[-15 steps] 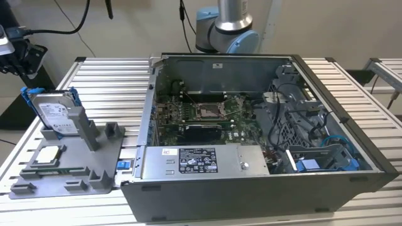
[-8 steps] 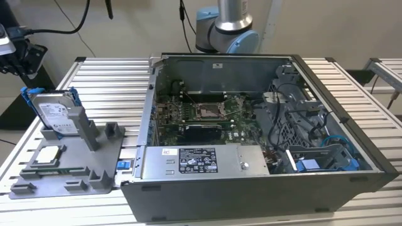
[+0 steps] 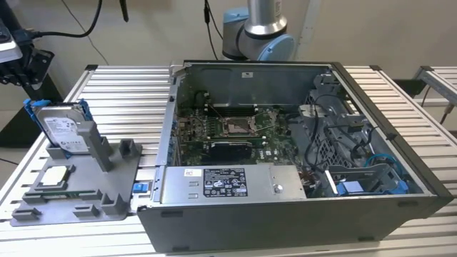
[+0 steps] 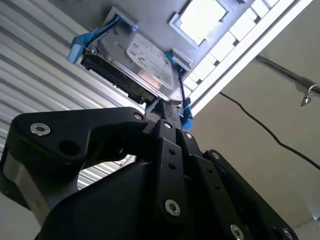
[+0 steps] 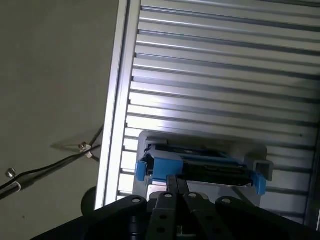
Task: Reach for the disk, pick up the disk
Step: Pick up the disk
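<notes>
The black gripper [image 4: 169,111] points, fingers pressed together and empty, at the disk [image 3: 61,128], a silver-grey hard drive in a bright blue plastic bracket, standing upright in a grey plastic holder [image 3: 100,152] at the exterior view's left.

Open PC case [image 3: 286,225] w/ mobo [image 3: 214,128], grey fixture [image 3: 78,201], CPU chip [image 3: 55,176], slatted table [image 3: 121,85]

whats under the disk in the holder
The disk stands upright in a slot of the grey holder. A grey post covers its lower part, so the bottom edge is hidden.
</notes>
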Motion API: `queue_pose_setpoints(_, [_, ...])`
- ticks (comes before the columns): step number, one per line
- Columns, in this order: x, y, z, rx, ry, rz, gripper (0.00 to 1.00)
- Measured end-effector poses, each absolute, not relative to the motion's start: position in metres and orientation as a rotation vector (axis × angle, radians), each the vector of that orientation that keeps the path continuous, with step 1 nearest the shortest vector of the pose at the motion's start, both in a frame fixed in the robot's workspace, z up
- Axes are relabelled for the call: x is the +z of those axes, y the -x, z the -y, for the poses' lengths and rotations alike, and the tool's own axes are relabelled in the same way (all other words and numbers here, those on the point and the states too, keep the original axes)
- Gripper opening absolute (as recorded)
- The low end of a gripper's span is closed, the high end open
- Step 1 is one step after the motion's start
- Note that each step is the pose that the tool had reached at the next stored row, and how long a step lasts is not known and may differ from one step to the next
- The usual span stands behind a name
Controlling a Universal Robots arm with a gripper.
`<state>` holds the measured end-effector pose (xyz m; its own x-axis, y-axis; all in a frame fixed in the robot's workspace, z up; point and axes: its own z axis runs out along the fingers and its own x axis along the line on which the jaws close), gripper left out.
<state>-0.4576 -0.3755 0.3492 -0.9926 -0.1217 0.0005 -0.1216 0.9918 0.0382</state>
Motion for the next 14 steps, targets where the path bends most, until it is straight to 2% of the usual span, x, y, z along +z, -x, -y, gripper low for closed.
queue_pose_setpoints(14, [0.3492,0.4576,0.3755,-0.060,-0.287,3.124,0.00])
